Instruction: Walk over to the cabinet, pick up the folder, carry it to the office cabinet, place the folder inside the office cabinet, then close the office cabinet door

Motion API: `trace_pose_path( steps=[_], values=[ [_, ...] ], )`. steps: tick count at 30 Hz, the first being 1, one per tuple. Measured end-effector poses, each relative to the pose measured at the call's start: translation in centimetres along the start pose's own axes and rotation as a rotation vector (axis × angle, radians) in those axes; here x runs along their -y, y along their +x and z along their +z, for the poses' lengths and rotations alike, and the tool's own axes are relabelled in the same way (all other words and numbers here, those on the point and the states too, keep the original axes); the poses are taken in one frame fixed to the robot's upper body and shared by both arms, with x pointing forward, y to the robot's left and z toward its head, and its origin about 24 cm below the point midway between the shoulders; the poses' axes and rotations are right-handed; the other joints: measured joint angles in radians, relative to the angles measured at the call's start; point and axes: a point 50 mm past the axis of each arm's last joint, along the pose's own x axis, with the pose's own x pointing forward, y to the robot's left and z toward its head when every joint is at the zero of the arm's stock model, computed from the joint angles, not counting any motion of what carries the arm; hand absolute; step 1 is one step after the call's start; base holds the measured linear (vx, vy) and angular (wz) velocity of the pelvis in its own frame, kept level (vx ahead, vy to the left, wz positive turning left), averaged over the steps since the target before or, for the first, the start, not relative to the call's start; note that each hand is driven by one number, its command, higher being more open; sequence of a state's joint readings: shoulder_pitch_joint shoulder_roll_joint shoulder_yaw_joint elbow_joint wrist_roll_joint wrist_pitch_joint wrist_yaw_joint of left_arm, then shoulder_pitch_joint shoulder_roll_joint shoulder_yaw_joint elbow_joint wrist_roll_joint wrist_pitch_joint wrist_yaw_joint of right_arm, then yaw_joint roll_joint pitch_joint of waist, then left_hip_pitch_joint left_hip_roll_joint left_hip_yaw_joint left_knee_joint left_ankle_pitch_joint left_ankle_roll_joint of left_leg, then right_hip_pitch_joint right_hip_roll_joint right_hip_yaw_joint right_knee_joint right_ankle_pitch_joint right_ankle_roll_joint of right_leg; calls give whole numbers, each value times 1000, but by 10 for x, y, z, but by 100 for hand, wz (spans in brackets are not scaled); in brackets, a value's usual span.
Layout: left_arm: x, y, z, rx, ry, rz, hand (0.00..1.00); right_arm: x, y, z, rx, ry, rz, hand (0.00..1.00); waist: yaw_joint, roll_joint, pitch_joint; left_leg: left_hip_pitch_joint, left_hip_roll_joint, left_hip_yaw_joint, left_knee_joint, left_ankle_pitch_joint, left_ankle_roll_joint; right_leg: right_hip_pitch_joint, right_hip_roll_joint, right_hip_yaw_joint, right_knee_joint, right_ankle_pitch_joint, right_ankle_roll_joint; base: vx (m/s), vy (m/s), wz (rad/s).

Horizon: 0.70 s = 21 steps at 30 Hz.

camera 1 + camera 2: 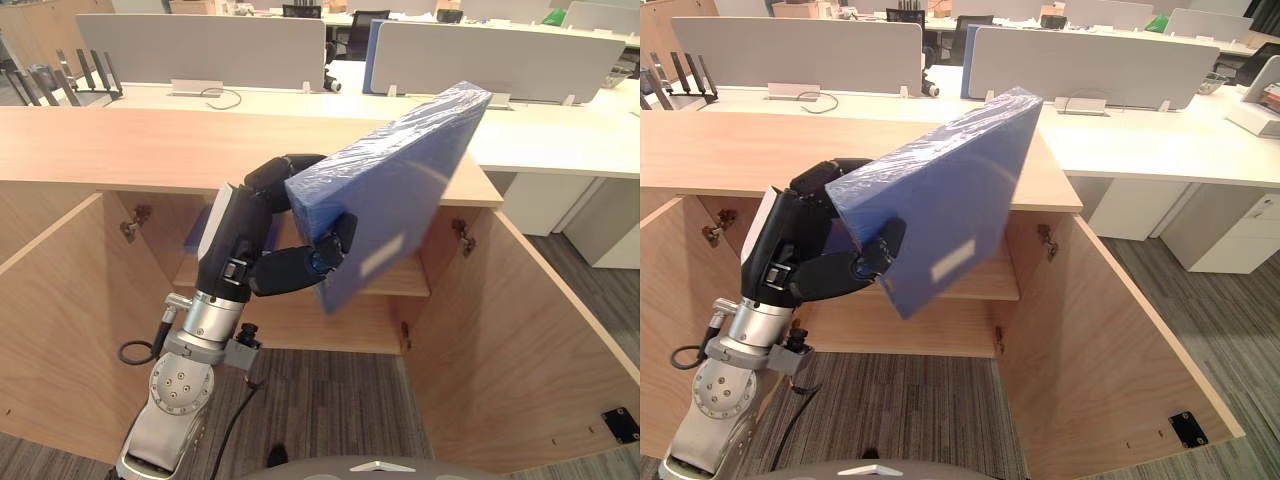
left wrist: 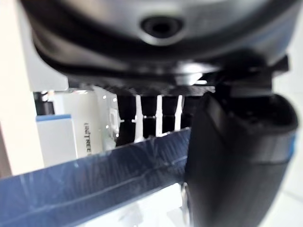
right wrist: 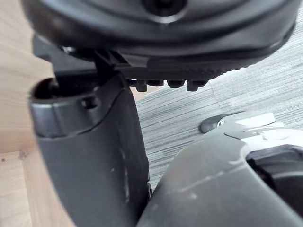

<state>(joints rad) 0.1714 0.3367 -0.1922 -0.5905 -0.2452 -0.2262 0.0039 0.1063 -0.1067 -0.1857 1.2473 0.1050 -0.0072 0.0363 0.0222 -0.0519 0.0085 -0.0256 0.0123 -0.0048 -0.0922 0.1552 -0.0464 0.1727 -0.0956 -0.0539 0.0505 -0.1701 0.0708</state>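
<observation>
A blue folder (image 1: 400, 190) wrapped in clear film hangs tilted in front of the open office cabinet, its upper corner above the cabinet's wooden top (image 1: 120, 145). My left hand (image 1: 290, 265) is shut on the folder's lower left edge, thumb on the front face and fingers curled round the back. The left wrist view shows the folder's edge (image 2: 94, 189) held between thumb and fingers. Behind the folder lies the cabinet's inner shelf (image 1: 405, 282). My right hand (image 3: 90, 142) hangs low over the grey carpet next to a wooden panel, relaxed and holding nothing.
Both cabinet doors stand wide open, the left door (image 1: 50, 310) and the right door (image 1: 520, 340) flanking the opening. A small blue item (image 1: 190, 235) sits on the shelf behind my arm. White desks with grey dividers (image 1: 200, 50) stand beyond the cabinet.
</observation>
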Motion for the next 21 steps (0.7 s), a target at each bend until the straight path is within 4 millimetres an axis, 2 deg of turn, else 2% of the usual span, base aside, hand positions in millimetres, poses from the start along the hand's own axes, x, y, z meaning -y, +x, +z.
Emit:
trace_pose_path(
  steps=[5, 7, 11, 15, 19, 21],
  values=[
    [-3, -1, -14, -63, -139, 74, 0, -3, 0, 8, 32, -19, 10, 100, -1, 2, 0, -3, 0, 3, 0, 1, 1, -5, -1, 4, 0, 2, 4, -1, -1, -2],
    [-5, -2, -16, -69, -145, 102, 0, -8, 0, 21, 88, -18, 25, 100, -2, 4, -1, -7, 2, 8, 0, 2, 2, -11, -1, 8, 0, 5, 5, 0, 0, -7],
    [-11, -2, -15, -58, -135, 144, 0, -29, -4, 56, 247, -26, 84, 100, -1, 10, -4, -16, 8, 12, 0, 5, 6, -19, -1, 13, -2, 14, 6, 0, 0, -2],
    [-25, -7, -13, -46, -105, 240, 0, -49, -18, 96, 432, 15, 152, 100, -2, 14, -7, -17, 3, 13, 0, 8, 10, -21, -1, 12, -1, 18, 6, 0, 0, 0],
    [-42, -18, -12, -55, -60, 362, 0, -53, -37, 129, 599, 37, 171, 100, -3, 18, -6, -17, 1, 10, 0, 8, 10, -24, -1, 6, 1, 18, 6, -32, -5, 1],
    [-54, -26, -10, -65, 13, 437, 0, -52, -55, 151, 732, 81, 166, 100, -2, 20, -6, -17, 0, 10, 0, 7, 10, -24, -2, 5, 1, 17, 6, -33, -4, 1]
  ],
)
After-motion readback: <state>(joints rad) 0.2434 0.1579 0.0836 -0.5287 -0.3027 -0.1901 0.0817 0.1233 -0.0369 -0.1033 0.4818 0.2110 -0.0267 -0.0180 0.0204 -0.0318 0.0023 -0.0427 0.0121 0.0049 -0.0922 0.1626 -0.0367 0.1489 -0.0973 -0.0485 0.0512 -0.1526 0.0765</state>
